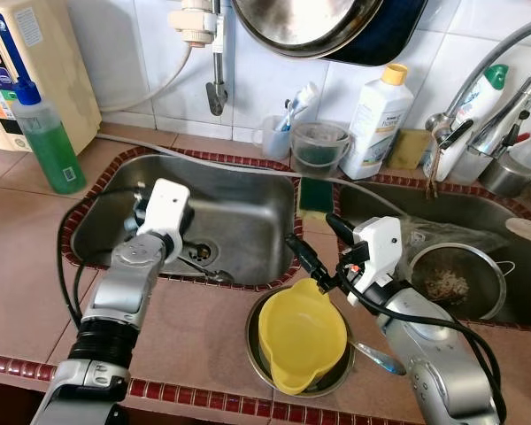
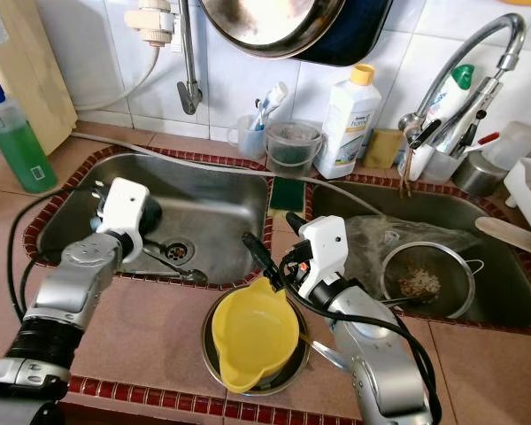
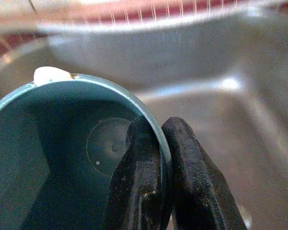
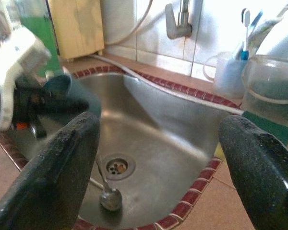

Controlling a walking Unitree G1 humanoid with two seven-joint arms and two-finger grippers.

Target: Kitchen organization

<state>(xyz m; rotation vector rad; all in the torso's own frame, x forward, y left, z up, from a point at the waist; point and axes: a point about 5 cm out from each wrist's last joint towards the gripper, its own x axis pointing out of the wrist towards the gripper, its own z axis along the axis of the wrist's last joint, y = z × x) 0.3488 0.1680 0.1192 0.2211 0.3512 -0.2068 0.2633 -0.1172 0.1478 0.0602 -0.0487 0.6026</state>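
Note:
My left gripper [image 3: 162, 143] reaches into the left sink [image 1: 248, 208] and is shut on the rim of a teal cup [image 3: 62, 143], one finger inside and one outside. The cup shows dark beside the white wrist [image 1: 144, 211]. My right gripper [image 1: 321, 243] hangs open over the counter between the sinks, just above the spout of a yellow plastic jug [image 1: 301, 336]. The jug rests inside a steel bowl [image 1: 252, 345] on the front counter. Nothing is between the right fingers [image 4: 53, 182]. A metal spoon [image 4: 108, 194] lies by the drain.
A mesh strainer [image 1: 456, 279] with scraps sits in the right sink. A green sponge [image 1: 316, 195] lies on the divider. Along the back stand a green soap bottle [image 1: 49, 142], a clear tub [image 1: 319, 146], a white bottle [image 1: 376, 124] and the faucet [image 1: 496, 62]. Another spoon [image 1: 376, 357] lies by the bowl.

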